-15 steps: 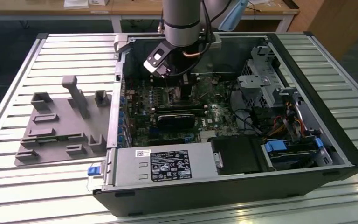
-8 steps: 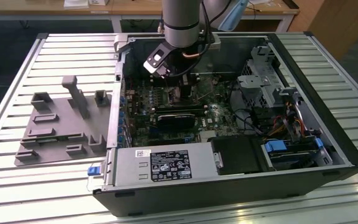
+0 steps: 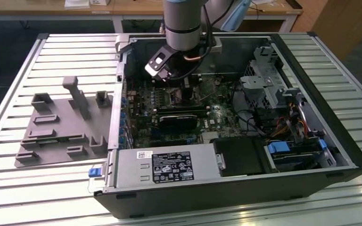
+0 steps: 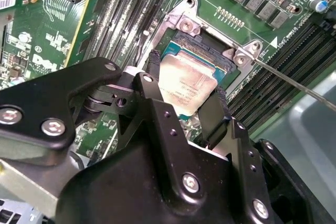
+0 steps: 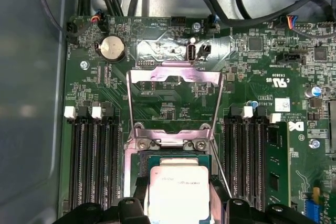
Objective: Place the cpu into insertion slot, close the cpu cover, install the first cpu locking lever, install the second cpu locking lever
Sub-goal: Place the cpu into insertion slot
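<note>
The cpu point(image 4: 185, 92) sat over the insertion slot point(image 4: 206, 49), level with it or just above; whether it was fully seated could not be told. The gripper point(image 4: 187, 80) was pinching it by two opposite edges, its fingers straddling the socket. The cpu cover point(image 5: 157, 73) stood flipped open and a thin locking lever point(image 4: 286, 75) hung free, so closing the cover and setting both levers seemingly remained.

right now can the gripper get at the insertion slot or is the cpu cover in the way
Probably yes: the cpu cover is swung open, away from the insertion slot. The gripper, shut on the cpu, is right over that slot, with nothing visible between them.
</note>
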